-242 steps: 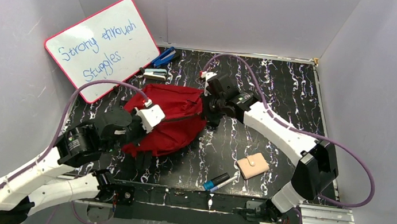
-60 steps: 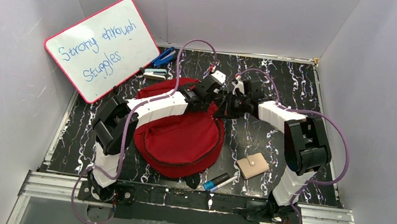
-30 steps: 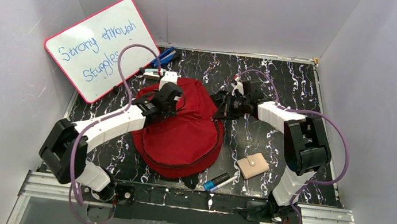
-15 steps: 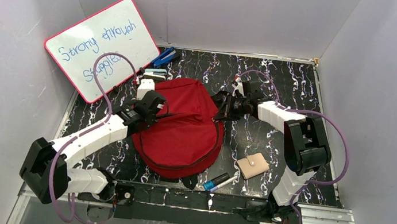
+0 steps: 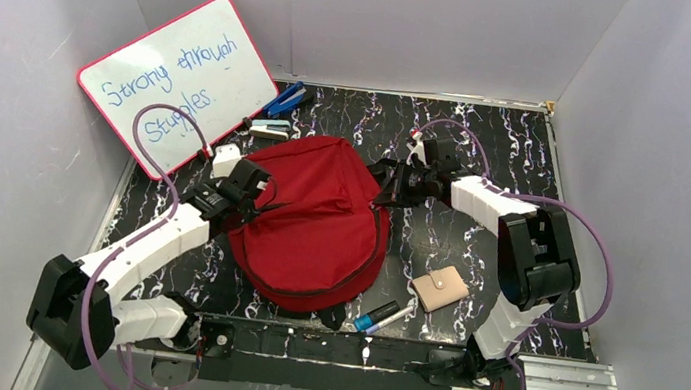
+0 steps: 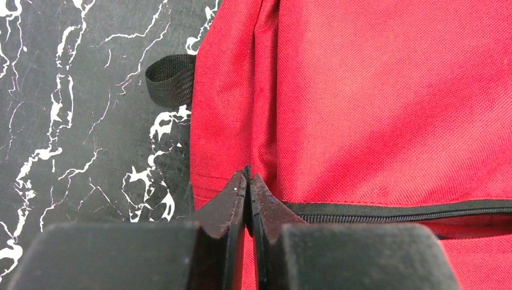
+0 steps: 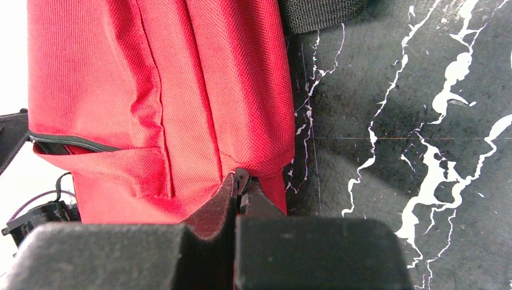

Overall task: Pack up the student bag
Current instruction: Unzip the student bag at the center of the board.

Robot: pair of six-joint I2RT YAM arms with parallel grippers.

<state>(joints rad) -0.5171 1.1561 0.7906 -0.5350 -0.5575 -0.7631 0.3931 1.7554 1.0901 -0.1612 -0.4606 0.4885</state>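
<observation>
Top external view is giving you the student bag [image 5: 318, 222] lying flat in the middle of the table [image 5: 489, 143]. Its left edge is disappearing under the left gripper [image 5: 256, 193] and its far right corner under the right gripper [image 5: 385, 188], so neither set of fingertips is showing from above. A purple cable is crossing the lower words on the whiteboard [image 5: 180, 82], and the small items [image 5: 282, 111] beside it are staying too small to identify. Both wrist views are cropping the bag to a patch of red fabric. On the left wrist, the jaws are pressing together to a hairline at the bag's edge, where the black zipper [image 6: 392, 212] is running into the right finger. Whether a pull tab is sitting between them you cannot tell. A black strap loop [image 6: 169, 78] is poking out beyond. On the right wrist, the jaws are squeezing closed on a fold of the bag's lower corner. The beige wallet [image 5: 440, 288] and a marker [image 5: 378, 315] are lying apart from the bag, to its right.
</observation>
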